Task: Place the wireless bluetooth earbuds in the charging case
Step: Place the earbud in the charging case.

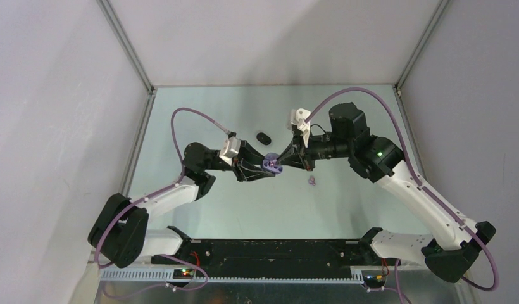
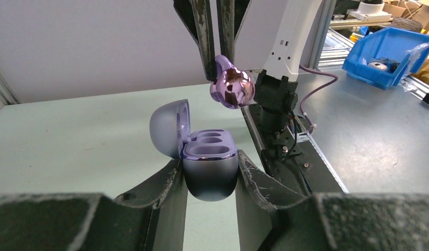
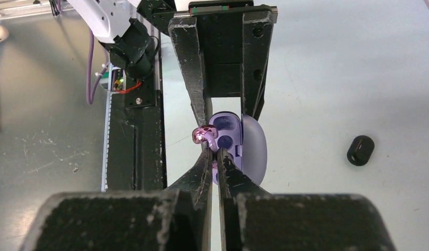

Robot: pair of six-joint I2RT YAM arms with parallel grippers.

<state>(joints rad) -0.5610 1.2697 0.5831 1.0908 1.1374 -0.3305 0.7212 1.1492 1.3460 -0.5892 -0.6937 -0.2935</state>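
- The lilac charging case (image 2: 209,172) is already open, with its lid tipped to the back. It is held off the worktop (image 1: 200,120) at mid-scene, clamped at its lower half by the left gripper (image 2: 210,180).
- The right gripper (image 3: 212,150) is pinched onto a glossy purple earbud (image 2: 232,88) and holds it just above the case. The bud sits over the middle of the case, between the two sockets (image 2: 210,144), and is not touching them.
- In the left wrist view both sockets look empty, so no bud is seated yet.
- This first insertion looks about halfway done: the bud is picked up and carried over, but lining it up, lowering it and letting go are still to come.
- A small purple piece (image 1: 312,181) lies on the worktop to the right of the case and nearer. It is probably another bud, though too small to be sure.
- A black rounded piece (image 3: 360,150) lies beyond the case, untouched. I cannot tell whether it is a bud or a case.
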